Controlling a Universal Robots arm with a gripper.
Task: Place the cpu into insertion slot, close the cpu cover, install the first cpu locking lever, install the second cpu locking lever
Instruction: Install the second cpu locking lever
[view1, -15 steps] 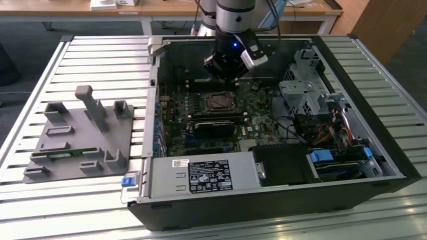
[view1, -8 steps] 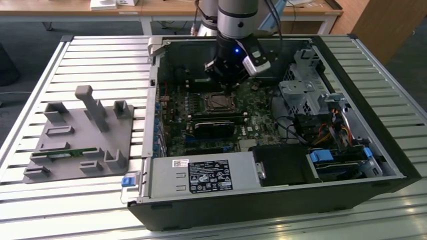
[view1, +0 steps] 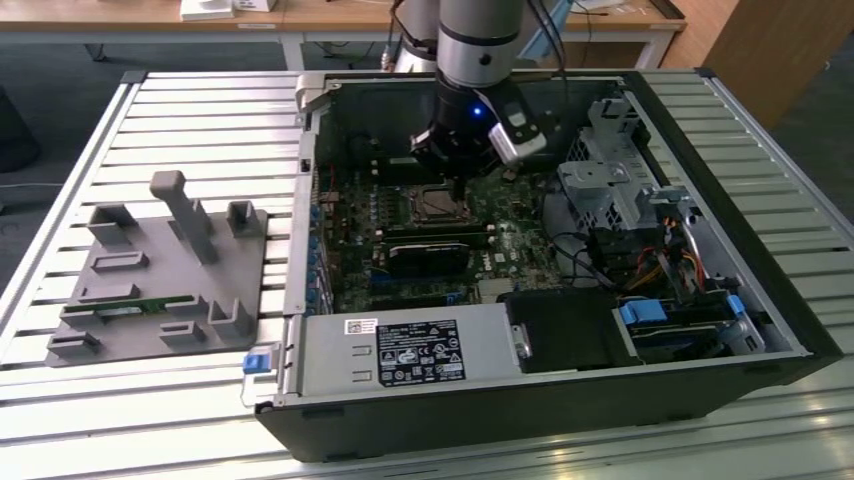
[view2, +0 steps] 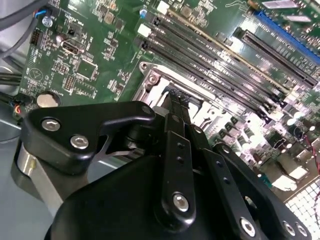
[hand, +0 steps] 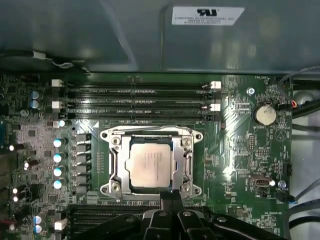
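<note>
The arm reaches straight down into the open computer case (view1: 747, 300), its gripper (hand: 171, 196) poised at the edge of the insertion slot (hand: 152, 162) on the motherboard (hand: 235, 150). The fingers (view2: 177, 115) are pressed together, holding nothing. The cpu (hand: 150, 165) lies seated in the insertion slot, framed by the cpu cover (hand: 186, 160), beside the memory slots (hand: 140, 97).

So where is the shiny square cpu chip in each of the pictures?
Exterior view: the cpu sits in the middle of the green board inside the case, just below the gripper.
First wrist view: the cpu lies in its metal-framed socket, just beyond the gripper.
Second wrist view: I cannot make it out; the gripper covers most of the socket.
Shared landmark: the long black memory slots beside the socket.
</note>
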